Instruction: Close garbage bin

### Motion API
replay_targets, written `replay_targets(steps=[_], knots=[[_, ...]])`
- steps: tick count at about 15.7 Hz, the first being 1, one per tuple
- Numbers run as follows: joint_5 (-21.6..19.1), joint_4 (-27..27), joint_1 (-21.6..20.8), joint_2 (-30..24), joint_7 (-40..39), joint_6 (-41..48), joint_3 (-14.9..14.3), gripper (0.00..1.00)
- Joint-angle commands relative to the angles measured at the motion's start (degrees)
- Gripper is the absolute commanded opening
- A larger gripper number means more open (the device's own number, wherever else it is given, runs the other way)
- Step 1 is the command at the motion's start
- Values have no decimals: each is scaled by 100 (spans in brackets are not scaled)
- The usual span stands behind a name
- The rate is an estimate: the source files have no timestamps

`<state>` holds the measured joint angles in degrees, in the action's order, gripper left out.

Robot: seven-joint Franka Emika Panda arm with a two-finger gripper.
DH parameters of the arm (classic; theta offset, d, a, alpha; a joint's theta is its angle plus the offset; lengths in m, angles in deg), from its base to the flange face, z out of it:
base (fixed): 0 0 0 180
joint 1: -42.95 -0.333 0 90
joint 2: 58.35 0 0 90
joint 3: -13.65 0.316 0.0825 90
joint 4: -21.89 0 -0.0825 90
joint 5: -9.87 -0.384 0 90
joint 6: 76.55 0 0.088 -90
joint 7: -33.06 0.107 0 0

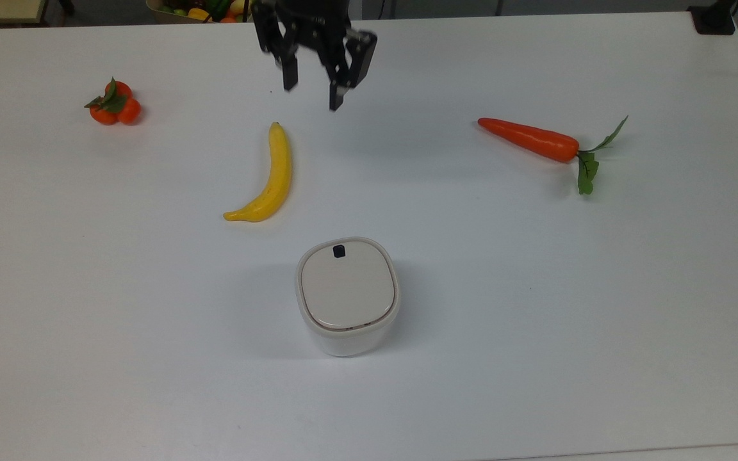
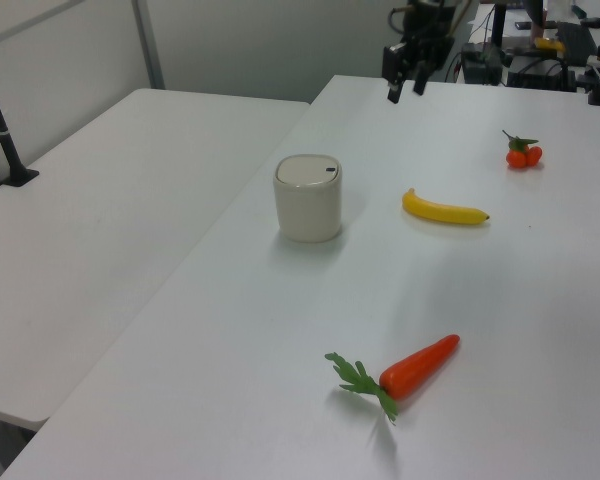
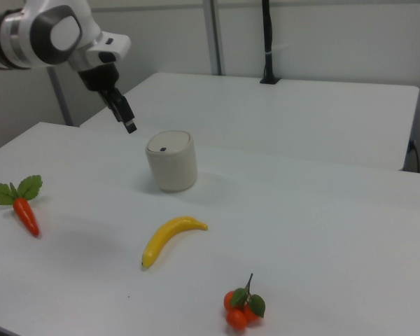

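Observation:
The garbage bin is a small white tub standing on the white table, in the lower middle of the top view. Its cream lid lies flat and shut on the rim, with a small black latch at its far edge. The bin also stands left of the banana in the left view and as the bin in the right view. My gripper hangs open and empty high over the table's far side, well away from the bin. It appears as the gripper and the gripper too.
A yellow banana lies between gripper and bin. An orange carrot with green leaves lies toward the top view's right. A cluster of small orange fruits sits toward the top view's left. A second white table adjoins on the left view's left.

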<state>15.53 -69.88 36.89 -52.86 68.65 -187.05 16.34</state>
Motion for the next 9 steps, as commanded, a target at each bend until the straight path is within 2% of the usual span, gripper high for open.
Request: replay_targets(steps=[1,7,9], knots=[[-145,-437,8,-575,-271,371,21,100],[-171,-588,-352,-786,-991,671,-189,100],[-337,-614,-519,-786,-1517,662,-390,100]])
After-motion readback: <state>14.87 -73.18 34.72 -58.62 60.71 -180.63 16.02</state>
